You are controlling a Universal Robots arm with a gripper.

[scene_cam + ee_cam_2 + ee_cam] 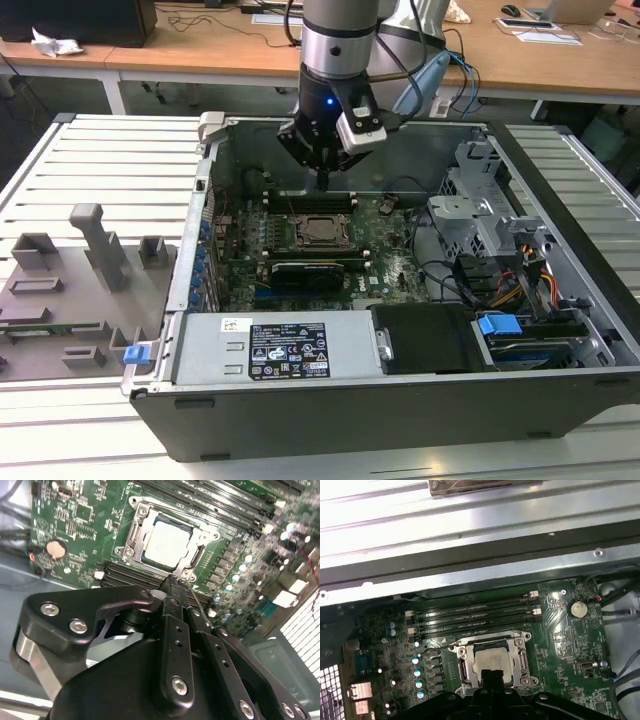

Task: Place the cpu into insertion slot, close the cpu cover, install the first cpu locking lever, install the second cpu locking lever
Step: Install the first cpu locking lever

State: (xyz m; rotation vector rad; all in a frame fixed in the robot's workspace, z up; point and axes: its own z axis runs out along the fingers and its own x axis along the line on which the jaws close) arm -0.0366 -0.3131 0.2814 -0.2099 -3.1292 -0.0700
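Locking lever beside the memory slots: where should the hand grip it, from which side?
Grip the locking lever by its free tail, the thin wire jutting out past the cpu cover corner; the rest hugs that frame. Probably come from above, pinching across the wire.

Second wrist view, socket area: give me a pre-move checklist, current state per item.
1. cpu seated in the insertion slot: ok, its silver face lies level inside in both wrist views.
2. cpu cover down: ok, the frame lies flat around the cpu.
3. latching: cannot tell; a thin lever wire runs beside the cover.
4. gripper empty: ok, shut and holding nothing.
5. gripper clearance: cannot tell; in the exterior view its tip hangs over the memory slots, contact unclear.
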